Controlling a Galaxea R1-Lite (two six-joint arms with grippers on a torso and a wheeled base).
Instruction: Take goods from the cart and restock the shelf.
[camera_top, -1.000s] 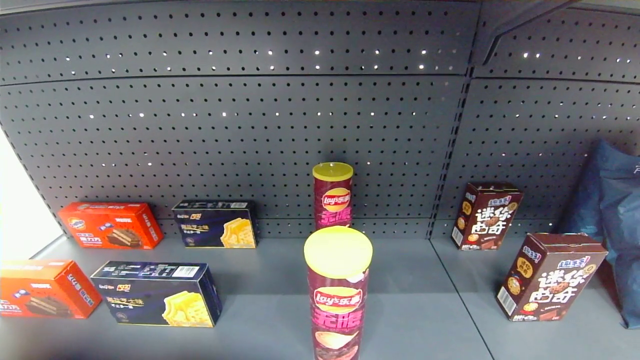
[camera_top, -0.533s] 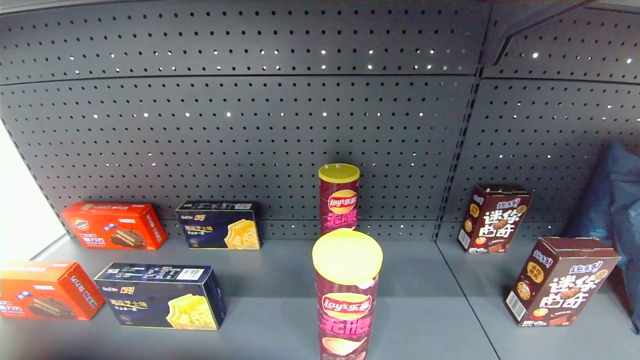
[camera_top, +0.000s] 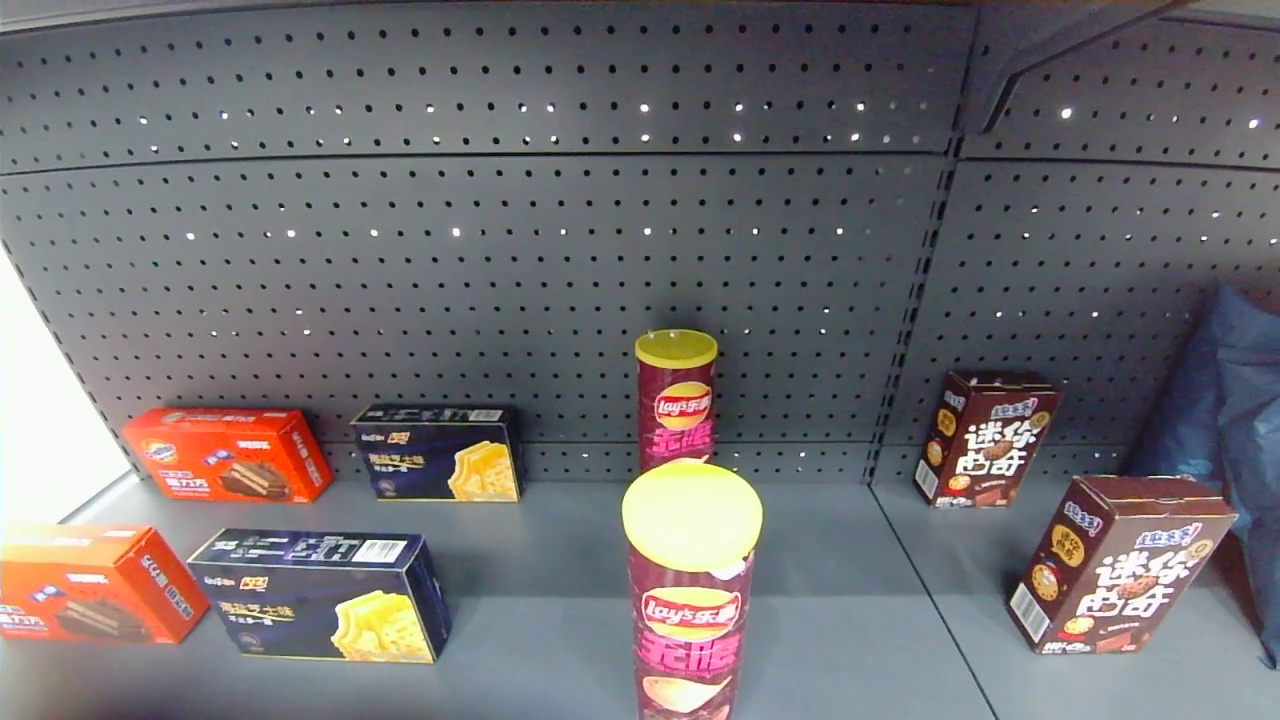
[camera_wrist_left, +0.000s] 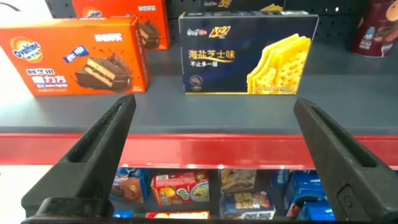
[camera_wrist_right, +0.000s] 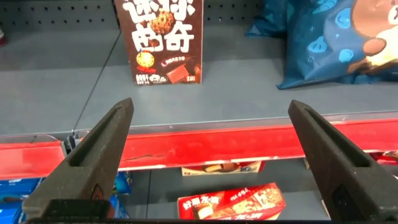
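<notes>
The left gripper (camera_wrist_left: 214, 102) hangs before the shelf's (camera_top: 540, 540) red front edge (camera_wrist_left: 199, 151), fingers (camera_wrist_left: 93, 155) spread wide and holding nothing, facing an orange box (camera_wrist_left: 74, 56) and a dark blue box (camera_wrist_left: 249, 53). The right gripper (camera_wrist_right: 211, 104) is likewise released and empty, facing a brown box (camera_wrist_right: 163, 40) with a blue bag (camera_wrist_right: 336, 37) beside it. On the shelf, 2 chip cans (camera_top: 690, 600) stand upright in the middle, one behind the other, boxes well apart on both sides.
</notes>
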